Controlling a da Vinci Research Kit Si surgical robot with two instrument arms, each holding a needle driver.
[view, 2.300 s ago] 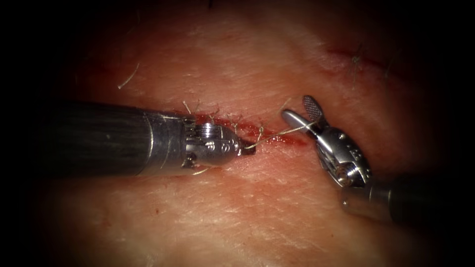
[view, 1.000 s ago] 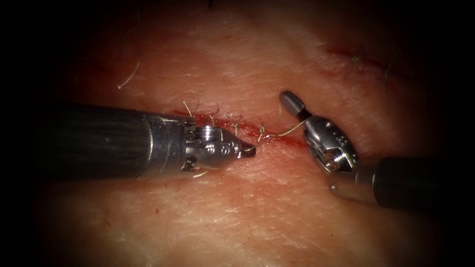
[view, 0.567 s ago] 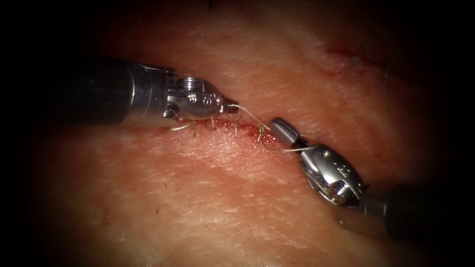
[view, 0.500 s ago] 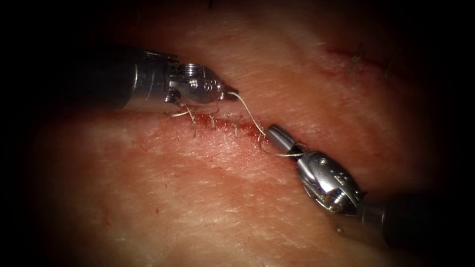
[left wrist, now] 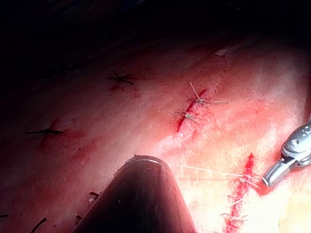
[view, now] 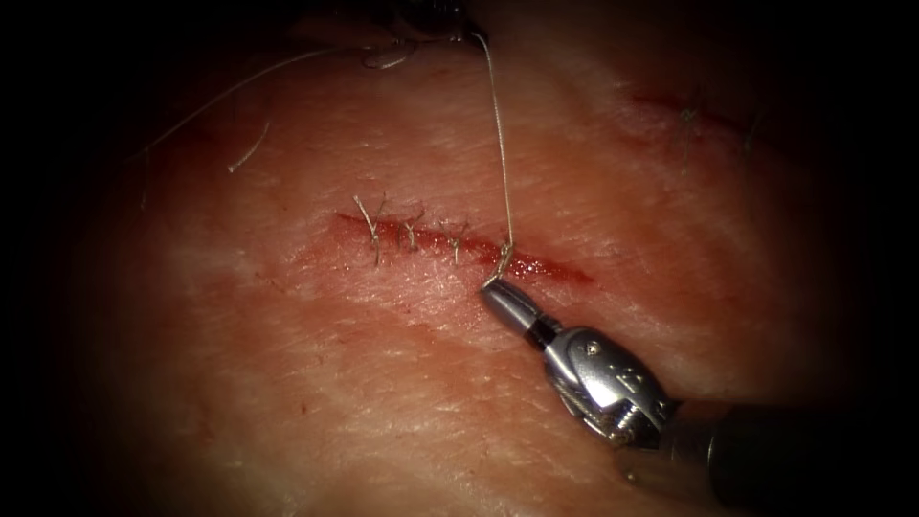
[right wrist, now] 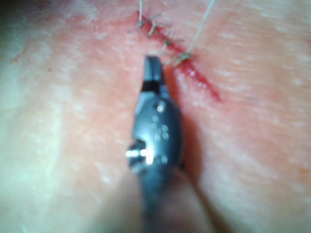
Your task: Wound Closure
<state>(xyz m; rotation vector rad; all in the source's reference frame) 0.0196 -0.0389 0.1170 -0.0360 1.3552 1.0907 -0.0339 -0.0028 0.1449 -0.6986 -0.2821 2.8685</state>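
Your right tool (view: 496, 293) has its smooth metal jaws closed on the short end of the thread (view: 502, 172), just below the cut (view: 459, 244), at the knot. The pale, fine thread runs taut from there up to your left tool (view: 450, 19), which sits in deep shadow, so you cannot tell how its jaws stand. The tissue (view: 383, 383) is pale pink and grainy. You have about four bristly stitches (view: 412, 233) along the red cut.

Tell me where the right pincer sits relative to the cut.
In the endoscope view the right pincer sits just below the cut, toward its right end, shut on the thread beside the newest knot.
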